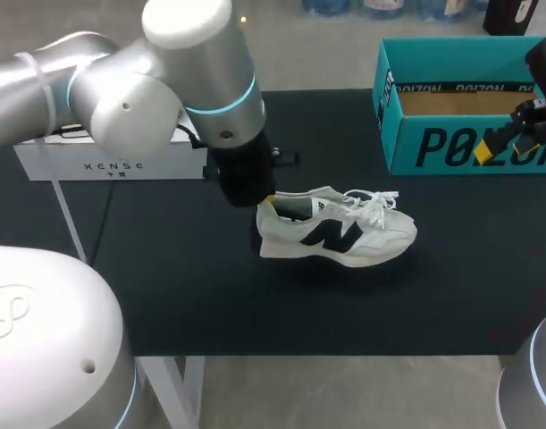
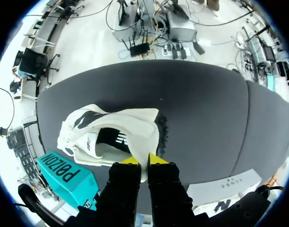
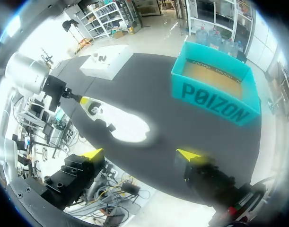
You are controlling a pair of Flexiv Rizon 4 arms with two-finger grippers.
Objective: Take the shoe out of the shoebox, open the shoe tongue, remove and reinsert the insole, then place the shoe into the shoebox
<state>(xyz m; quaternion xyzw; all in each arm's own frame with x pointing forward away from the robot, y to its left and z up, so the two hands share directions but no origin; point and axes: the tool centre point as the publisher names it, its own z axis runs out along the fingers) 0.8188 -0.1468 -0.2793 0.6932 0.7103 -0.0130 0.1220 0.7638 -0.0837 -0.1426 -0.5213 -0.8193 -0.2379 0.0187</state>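
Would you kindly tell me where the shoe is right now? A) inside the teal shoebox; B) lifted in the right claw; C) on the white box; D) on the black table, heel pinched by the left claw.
D: the shoe rests on the black table outside the shoebox, with the left claw shut on its heel edge.

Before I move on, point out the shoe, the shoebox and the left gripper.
shoe (image 1: 331, 235), head view, on its dark side logo.
shoebox (image 1: 451, 143), head view, on its teal front wall.
left gripper (image 2: 140, 161), left wrist view, midway between its yellow tips.
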